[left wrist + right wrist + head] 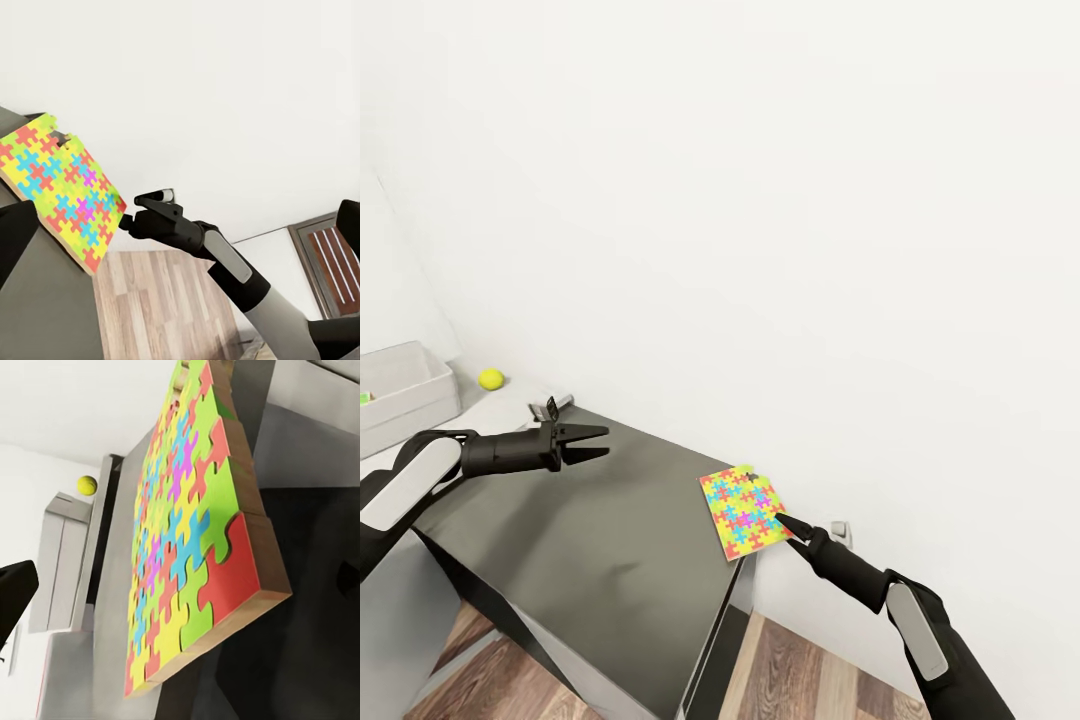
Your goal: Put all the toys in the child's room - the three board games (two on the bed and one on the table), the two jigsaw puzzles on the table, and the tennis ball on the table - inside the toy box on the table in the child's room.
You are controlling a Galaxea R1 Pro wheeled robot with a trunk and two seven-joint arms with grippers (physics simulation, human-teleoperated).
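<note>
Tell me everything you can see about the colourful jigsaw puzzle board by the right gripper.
The thin rectangular jigsaw puzzle board is covered in interlocking yellow, green, blue, pink and orange-red pieces, on what looks like a brown wooden backing. It is tilted up over the far corner of the dark-grey table section, near the white wall. The black right gripper meets its near edge, its fingers open around it but not yet gripping it.

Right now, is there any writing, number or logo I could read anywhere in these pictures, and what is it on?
None: there is no readable text in any view.
The jigsaw puzzle by the right hand bears only coloured interlocking pieces, no letters.
The tennis ball shows no marking.
The toy box has a small green patch at its edge, too small to read.
</note>
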